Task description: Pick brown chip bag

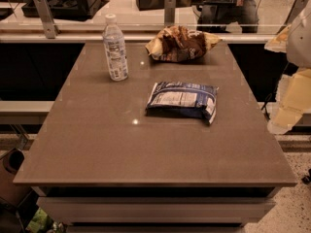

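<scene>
- Brown chip bag [181, 43]: lies on the table [97, 144] at its far edge, slightly right of the centre line. The foil is crumpled and bulges upward. The middle is dark brown and the edges are pale yellow-tan. Nothing is touching it.
- Table: flat, brown-grey top that fills most of the camera view. Two small light reflections show on the surface.
- Blue and white snack bag [182, 100]: lies flat near the middle of the table, on the near side of the brown chip bag. A strip of bare table surface separates the two bags, so they do not touch.
- Water bottle [115, 47]: stands upright in the far left part of the table. It is clear, with a white cap and a printed label. It is well apart from both bags, to the left of the brown chip bag.
- Gripper [281, 123]: located at the right edge of the view, outside the right edge of the table. It is level with the blue and white snack bag and well apart from the brown chip bag. It touches none of the items. Whether it is spread or pressed together cannot be determined.
- Arm [297, 89]: pale, yellowish-white segments rise from the gripper toward the upper right corner of the view.
- Rail [73, 33]: a light horizontal rail with upright metal posts runs behind the far edge of the table.
</scene>
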`<state>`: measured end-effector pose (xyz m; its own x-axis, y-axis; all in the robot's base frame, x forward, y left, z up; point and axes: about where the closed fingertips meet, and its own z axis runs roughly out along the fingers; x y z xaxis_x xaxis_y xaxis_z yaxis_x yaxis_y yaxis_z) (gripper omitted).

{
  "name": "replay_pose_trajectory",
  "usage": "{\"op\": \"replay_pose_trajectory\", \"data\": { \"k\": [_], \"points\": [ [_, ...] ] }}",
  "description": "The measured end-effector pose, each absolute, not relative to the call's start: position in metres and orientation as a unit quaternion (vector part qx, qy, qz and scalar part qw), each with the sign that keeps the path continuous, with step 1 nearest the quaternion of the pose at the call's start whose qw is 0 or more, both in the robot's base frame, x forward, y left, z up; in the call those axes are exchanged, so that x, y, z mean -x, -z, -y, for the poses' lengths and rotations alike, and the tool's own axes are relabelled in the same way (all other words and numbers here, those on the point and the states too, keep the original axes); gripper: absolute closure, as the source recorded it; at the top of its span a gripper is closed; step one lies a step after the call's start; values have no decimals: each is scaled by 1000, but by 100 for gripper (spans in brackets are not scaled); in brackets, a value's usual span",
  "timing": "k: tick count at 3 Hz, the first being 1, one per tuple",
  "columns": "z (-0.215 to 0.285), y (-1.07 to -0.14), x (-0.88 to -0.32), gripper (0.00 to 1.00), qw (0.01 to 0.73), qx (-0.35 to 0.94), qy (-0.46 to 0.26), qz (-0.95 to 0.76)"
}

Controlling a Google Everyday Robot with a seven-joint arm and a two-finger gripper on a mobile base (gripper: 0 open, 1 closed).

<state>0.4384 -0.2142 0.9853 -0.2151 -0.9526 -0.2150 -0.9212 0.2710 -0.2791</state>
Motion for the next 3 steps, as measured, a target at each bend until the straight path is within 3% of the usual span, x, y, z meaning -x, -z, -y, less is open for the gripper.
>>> {"op": "replay_pose_trajectory", "data": {
  "k": [2, 3],
  "points": [
    [214, -990, -446, 0, 183, 600, 55, -777],
    [208, -1006, -499, 0, 223, 594, 99, -767]
  ]
}}
